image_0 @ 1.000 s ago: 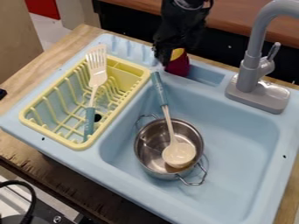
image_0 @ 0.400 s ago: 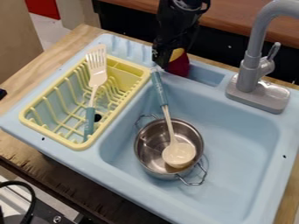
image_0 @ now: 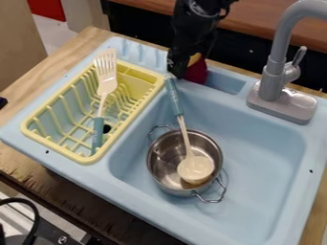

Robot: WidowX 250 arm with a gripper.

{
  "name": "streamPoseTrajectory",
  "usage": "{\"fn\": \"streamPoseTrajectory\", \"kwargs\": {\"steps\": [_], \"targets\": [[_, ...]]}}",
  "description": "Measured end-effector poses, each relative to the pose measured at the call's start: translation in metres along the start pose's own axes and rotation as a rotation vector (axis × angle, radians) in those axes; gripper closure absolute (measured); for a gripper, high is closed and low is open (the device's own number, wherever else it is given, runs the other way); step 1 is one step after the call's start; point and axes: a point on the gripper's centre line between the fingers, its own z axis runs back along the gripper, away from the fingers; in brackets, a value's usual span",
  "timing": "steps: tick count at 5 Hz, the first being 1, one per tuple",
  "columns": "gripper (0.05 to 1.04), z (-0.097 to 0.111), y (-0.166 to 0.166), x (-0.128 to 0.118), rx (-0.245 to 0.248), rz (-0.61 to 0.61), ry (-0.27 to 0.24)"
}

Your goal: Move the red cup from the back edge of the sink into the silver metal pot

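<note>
Ladle (image_0: 195, 169) near downward-pointing gripper (image_0: 175, 72)

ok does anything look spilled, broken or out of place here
Nothing looks spilled or broken. The only slightly untidy thing is the ladle, resting in the pot with its handle slanting out to the sink edge; the spatula sits in the rack.

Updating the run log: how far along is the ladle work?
Looks done: nothing on the ladle. In hand: no ladle grasp, the gripper is at the red cup; can't tell if it has hold. Left: any grasp and lift, since the ladle's bowl sits in the metal pot.
</note>
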Motion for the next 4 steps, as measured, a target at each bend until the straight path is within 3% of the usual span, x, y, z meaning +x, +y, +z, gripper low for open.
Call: {"fn": "streamPoseTrajectory", "kwargs": {"steps": [2, 3, 4], "targets": [[0.128, -0.0031, 0.0011, -0.0055, 0.012, -0.013, 0.018], [0.277, -0.0035, 0.0007, -0.0058, 0.009, -0.006, 0.033], [0.277, -0.0041, 0.0014, -0.0047, 0.012, 0.005, 0.039]]}}
